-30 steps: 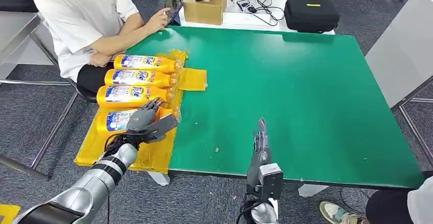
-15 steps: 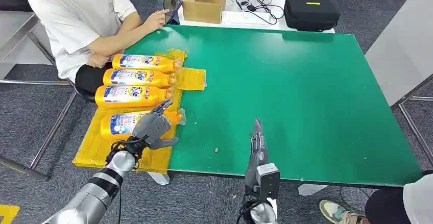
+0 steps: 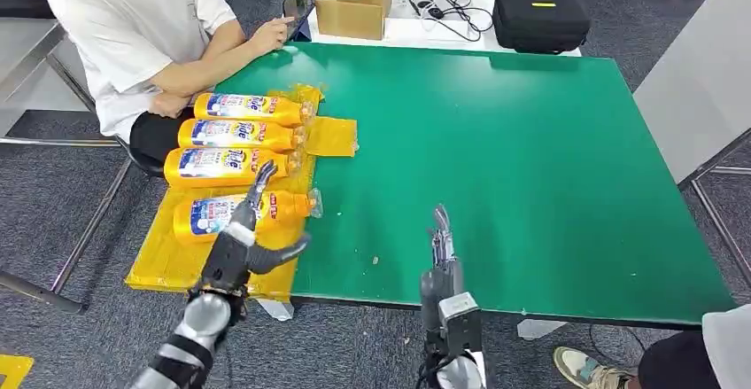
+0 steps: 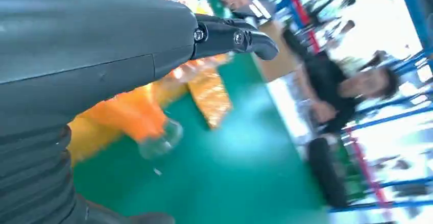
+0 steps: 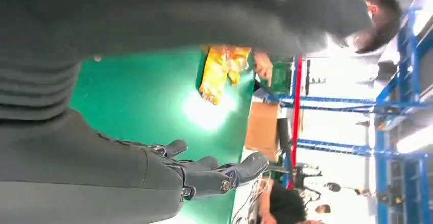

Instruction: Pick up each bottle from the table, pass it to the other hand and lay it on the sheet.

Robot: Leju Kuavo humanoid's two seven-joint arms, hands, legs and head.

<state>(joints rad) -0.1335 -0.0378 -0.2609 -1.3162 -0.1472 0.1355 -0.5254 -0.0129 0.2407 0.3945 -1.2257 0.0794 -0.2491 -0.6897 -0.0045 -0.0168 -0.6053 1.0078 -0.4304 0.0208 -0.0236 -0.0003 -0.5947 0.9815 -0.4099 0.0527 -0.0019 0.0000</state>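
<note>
Four orange dish-soap bottles lie side by side on the yellow sheet [image 3: 168, 260] that covers the left edge of the green worktop [image 3: 531, 167], all with their caps pointing toward the worktop's middle. The nearest bottle [image 3: 208, 214] lies closest to the robot, and its clear cap reaches just past the sheet's edge onto the green. The second bottle [image 3: 226, 165], third bottle [image 3: 235, 134] and farthest bottle [image 3: 248, 106] follow in a row behind it.

The left hand [image 3: 243, 243] hovers over the near end of the sheet with fingers spread and thumb out to the side, holding nothing; its fingertips overlap the second bottle in the head view, and whether they touch it cannot be told. The right hand [image 3: 440, 252] stands at the worktop's near edge, fingers straight and apart, empty.

A person in a white T-shirt [image 3: 133, 26] sits beside the sheet, arms resting on the worktop corner. A cardboard box [image 3: 352, 12] and a black case [image 3: 540, 21] sit on the white table beyond.
</note>
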